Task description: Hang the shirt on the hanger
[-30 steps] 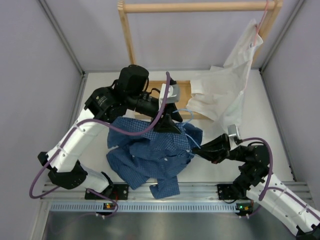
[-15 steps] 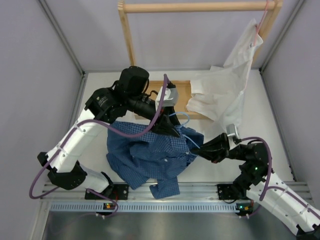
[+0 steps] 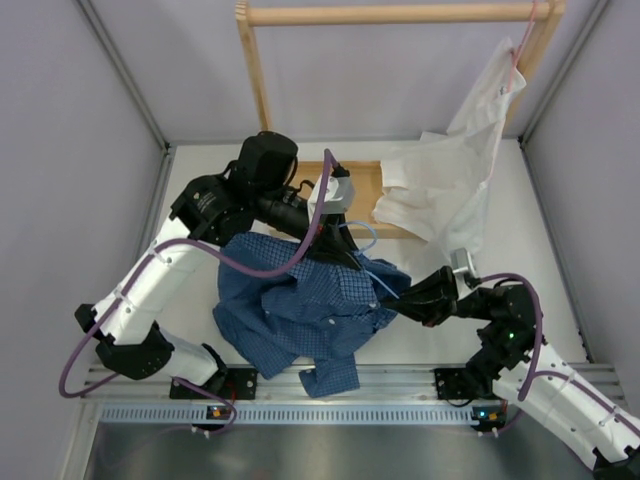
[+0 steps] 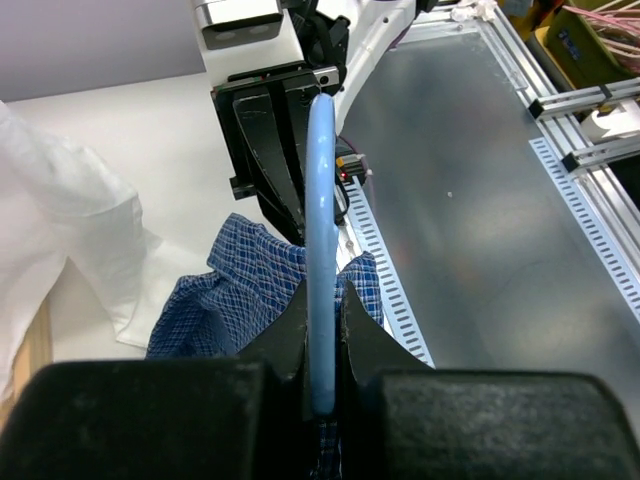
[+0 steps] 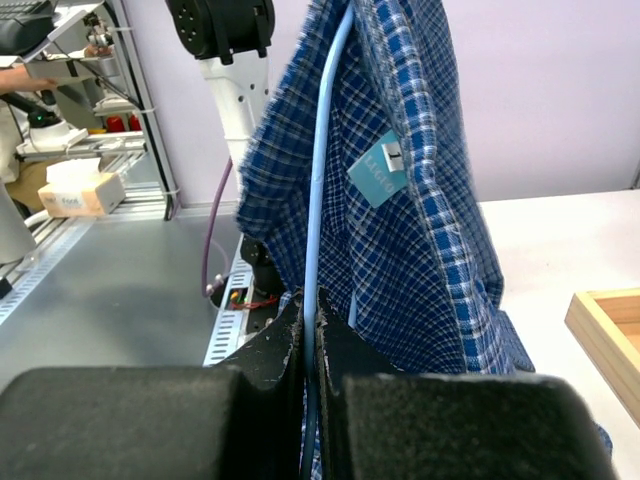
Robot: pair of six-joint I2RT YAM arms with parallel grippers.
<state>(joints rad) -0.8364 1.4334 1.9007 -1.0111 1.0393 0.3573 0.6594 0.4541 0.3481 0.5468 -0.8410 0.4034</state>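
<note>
From the overhead camera, the blue checked shirt (image 3: 285, 310) hangs crumpled above the table (image 3: 545, 270), low and a little left of the frame's centre, its lower edge reaching the rail at the table's bottom edge. The light blue hanger (image 3: 362, 236) shows at the shirt's upper right, its hook curving above the cloth and one wire running down to the right. The left hand (image 3: 336, 252) sits over the shirt's upper edge, and the right hand (image 3: 404, 299) meets the shirt's right side. A white shirt (image 3: 440, 190) hangs from the wooden rack (image 3: 400, 14) at the upper right, and a wooden tray (image 3: 366, 182) lies just above the left hand.

In the left wrist view, the left hand (image 4: 322, 325) has its fingers pressed together on the hanger (image 4: 320, 220), which runs straight up the frame to the right hand (image 4: 272, 140). The shirt (image 4: 240, 290) bunches below, with the white shirt (image 4: 70, 215) at the left.

In the right wrist view, the right hand (image 5: 310, 335) is clamped on the hanger (image 5: 325, 170) wire. The shirt (image 5: 430, 240) drapes over it, filling the centre, a teal label (image 5: 378, 168) showing inside. The wooden tray (image 5: 610, 325) shows at the lower right.
</note>
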